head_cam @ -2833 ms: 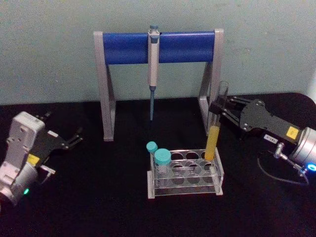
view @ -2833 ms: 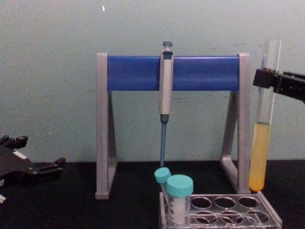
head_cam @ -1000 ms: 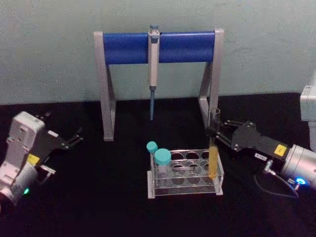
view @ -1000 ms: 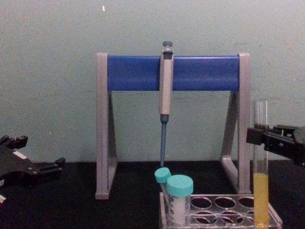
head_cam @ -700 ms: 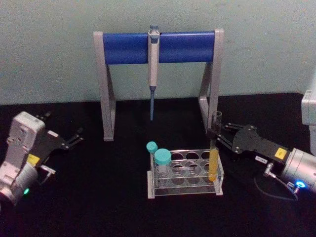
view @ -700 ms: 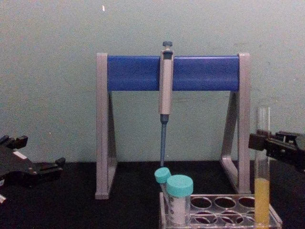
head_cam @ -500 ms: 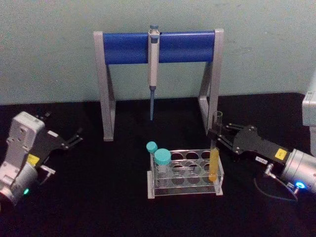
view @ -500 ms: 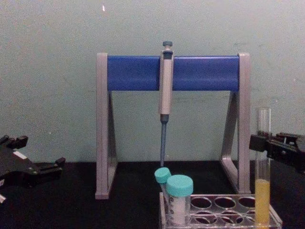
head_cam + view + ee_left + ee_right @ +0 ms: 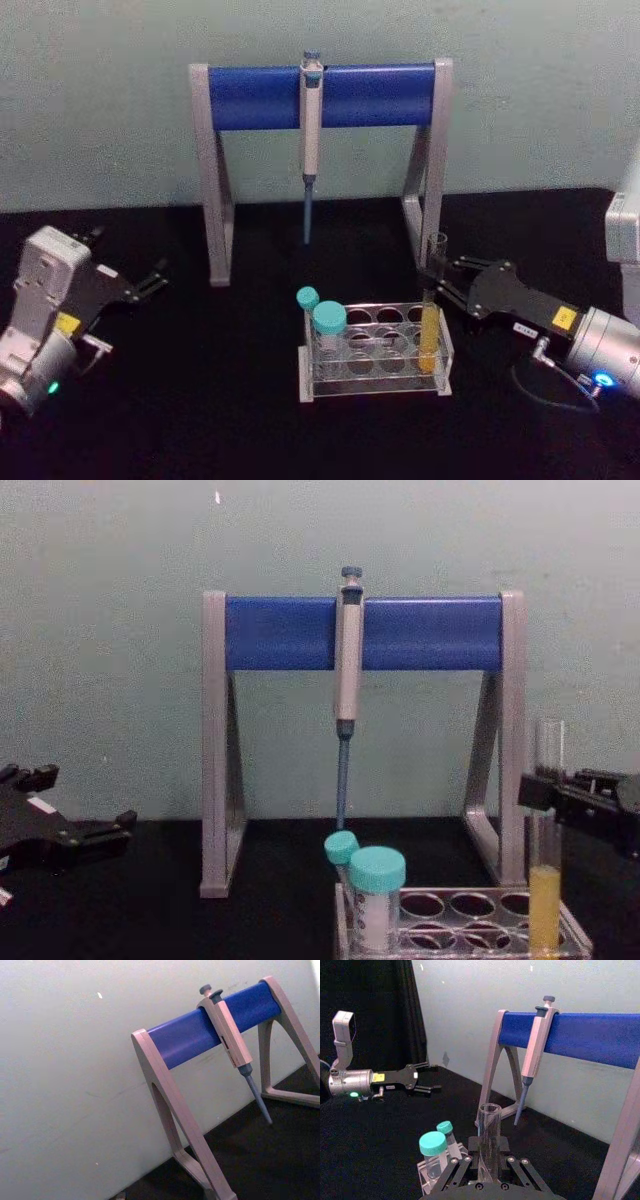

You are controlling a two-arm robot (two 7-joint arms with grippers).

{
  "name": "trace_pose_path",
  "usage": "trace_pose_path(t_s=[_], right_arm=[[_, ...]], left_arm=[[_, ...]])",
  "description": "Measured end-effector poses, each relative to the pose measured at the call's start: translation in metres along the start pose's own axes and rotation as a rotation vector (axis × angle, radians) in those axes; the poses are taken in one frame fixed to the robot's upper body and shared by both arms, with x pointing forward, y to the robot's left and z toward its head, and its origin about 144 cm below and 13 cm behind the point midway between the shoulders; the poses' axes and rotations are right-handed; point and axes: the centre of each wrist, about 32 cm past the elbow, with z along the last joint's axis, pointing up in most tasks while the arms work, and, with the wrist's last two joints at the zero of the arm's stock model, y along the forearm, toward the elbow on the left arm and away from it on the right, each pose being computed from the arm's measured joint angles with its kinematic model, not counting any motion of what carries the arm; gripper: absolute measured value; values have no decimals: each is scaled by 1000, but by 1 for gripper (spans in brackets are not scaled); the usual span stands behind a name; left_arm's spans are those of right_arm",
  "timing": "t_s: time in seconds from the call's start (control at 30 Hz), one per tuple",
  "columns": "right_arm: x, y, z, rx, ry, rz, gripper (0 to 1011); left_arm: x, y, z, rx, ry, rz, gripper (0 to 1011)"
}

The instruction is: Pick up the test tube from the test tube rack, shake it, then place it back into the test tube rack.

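well, the test tube is standing straight up in the test tube rack, in a hole at the rack's right end. i cannot tell if it is the front row or the back row. its yellow liquid sits low, down inside the rack. its open top sticks up high above the rack. so the tube is only part way down into its hole.

i think this is either the very start or the very end of the job, and from this one look i cannot say which. if it is the end, what is left is to lower the tube the rest of the way, let go and pull away. if it is the start, the rest of the lift, the shake and the put-back are all to do.

my right gripper is just right of the rack and above it, up at the clear top part of the tube. its fingers sit on both sides of the glass and look pressed onto it. so i judge it is clamped on the tube and has not let go yet.

my left gripper is parked far to the left of the rack, with its fingers apart and nothing in them. two short tubes with teal caps stand at the rack's left end. the pipette stand is behind the rack.
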Motion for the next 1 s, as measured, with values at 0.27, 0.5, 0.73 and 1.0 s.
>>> trace_pose_path(t_s=[0.27, 0.5, 0.73, 1.0], right_arm=[[0, 1, -2, -10, -3, 4, 234], [0, 1, -3, -27, -5, 7, 234], [0, 1, -5, -41, -5, 7, 234], [1, 2, -7, -54, -3, 6, 234]], left_arm=[[0, 0, 0, 0, 0, 0, 1001], [0, 0, 0, 0, 0, 0, 1001], [0, 0, 0, 0, 0, 0, 1001], [0, 0, 0, 0, 0, 0, 1001]])
